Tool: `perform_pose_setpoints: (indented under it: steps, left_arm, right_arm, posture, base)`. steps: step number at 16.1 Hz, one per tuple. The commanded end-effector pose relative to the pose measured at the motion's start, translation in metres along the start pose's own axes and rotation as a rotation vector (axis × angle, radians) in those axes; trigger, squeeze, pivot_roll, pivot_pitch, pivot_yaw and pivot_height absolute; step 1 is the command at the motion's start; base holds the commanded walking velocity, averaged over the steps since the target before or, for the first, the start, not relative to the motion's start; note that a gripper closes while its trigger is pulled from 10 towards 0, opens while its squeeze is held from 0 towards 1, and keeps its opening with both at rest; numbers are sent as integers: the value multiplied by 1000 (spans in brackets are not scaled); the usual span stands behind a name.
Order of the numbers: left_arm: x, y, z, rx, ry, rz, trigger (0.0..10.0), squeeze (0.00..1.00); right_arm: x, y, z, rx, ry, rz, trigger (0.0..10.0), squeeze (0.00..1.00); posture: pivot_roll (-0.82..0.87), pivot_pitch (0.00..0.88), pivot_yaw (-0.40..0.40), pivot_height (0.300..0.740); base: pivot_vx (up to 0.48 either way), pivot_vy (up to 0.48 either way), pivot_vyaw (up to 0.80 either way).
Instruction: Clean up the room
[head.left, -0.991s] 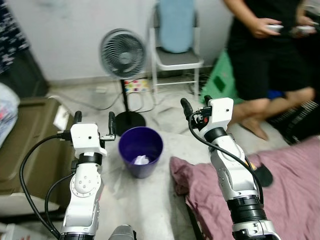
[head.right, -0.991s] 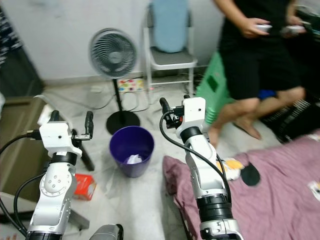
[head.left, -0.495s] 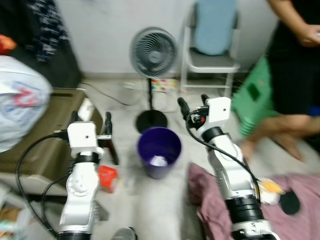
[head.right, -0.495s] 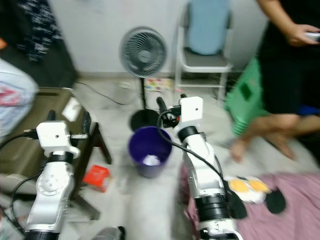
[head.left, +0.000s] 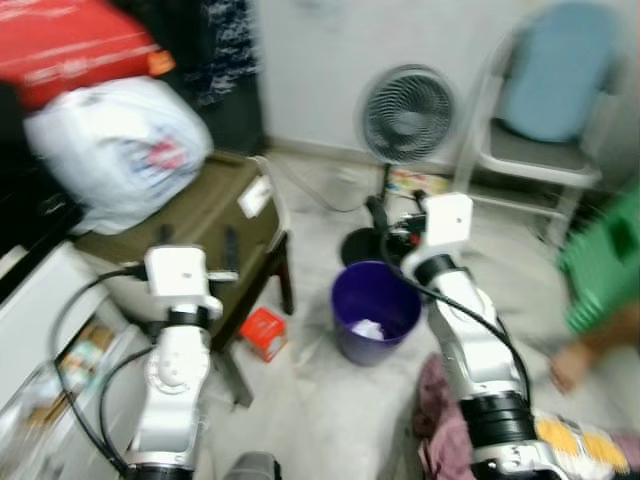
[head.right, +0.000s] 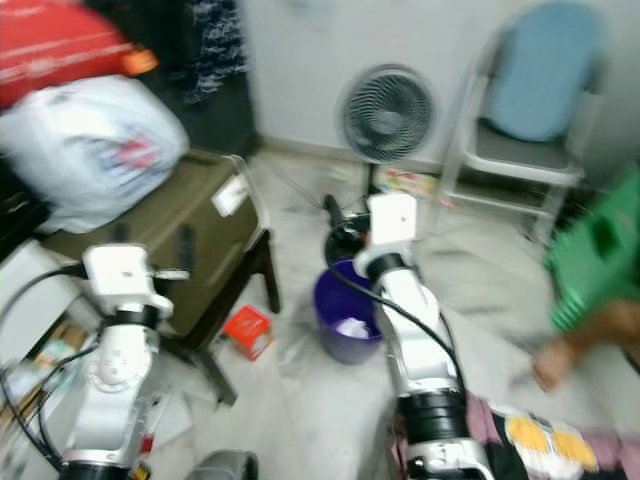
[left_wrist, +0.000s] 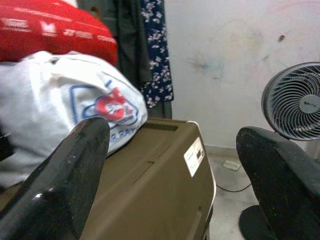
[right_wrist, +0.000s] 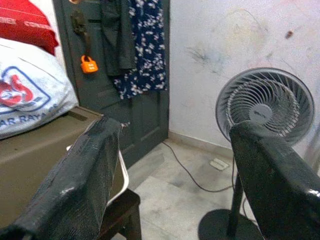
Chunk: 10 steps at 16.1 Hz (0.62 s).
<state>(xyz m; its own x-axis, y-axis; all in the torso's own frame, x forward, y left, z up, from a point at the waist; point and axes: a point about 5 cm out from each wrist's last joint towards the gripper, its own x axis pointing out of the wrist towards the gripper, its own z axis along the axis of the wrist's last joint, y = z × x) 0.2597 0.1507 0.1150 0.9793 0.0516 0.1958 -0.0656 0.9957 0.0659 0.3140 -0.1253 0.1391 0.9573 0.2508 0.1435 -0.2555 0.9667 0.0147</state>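
Left eye view is blurred, but the purple bin (head.left: 375, 312) stands clearly on the pale floor (head.left: 320, 400) with a white crumpled paper (head.left: 368, 329) inside it. The right gripper (head.left: 392, 222) is held level, well above the bin, its fingers (right_wrist: 80, 185) spread wide and holding nothing. The left gripper (head.left: 197, 247) is raised to the left of the bin, also wide open and empty — its fingers (left_wrist: 65, 185) frame an olive-brown storage box (left_wrist: 155, 185).

This box rests on a dark stand to the left of the bin, and a big white plastic bag (head.left: 120, 150) lies on top of it, with something red (head.left: 70, 45) above the bag. Between the stand and the bin a small red carton (head.left: 263, 332) lies on the floor. Behind the bin stands a grey pedestal fan (head.left: 406, 113), and right of the fan a chair with a blue cushion (head.left: 555, 70). A purple cloth (head.left: 440, 420) lies just beside the bin, on the near right.
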Motion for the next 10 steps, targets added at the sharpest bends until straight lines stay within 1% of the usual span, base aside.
perform_pose_setpoints:
  steps: [1,2,5,7,9,10]
  left_arm:
    - [2,4,2,16,-9,-4,10000,0]
    - [2,3,2,46,-18,-24,10000,0]
    - [1,1,0,49,-9,-36,10000,0]
    - [0,-4,1,59,-12,-83,10000,0]
    - [0,-10,0,93,-13,-124,10000,0]
    - [1,-11,0,108,-10,-128,10000,0]
  right_arm:
    - [2,3,3,7,-14,5,10000,0]
    - [2,3,2,7,-13,3,10000,0]
    - [0,1,0,3,-6,1,10000,0]
    - [-1,0,-1,0,-1,1,10000,0]
    - [0,1,-1,0,-2,2,10000,0]
    - [1,1,-1,1,-3,3,10000,0]
  posture:
    - [-20,0,-18,740]
    - [-20,0,-18,740]
    - [-20,0,-17,740]
    - [-20,0,-17,740]
    - [-19,0,-19,740]
    - [-18,0,-19,740]
  base:
    - [0,0,800]
    - [0,0,800]
    - [0,0,800]
    - [0,0,800]
    - [0,0,800]
    - [0,0,800]
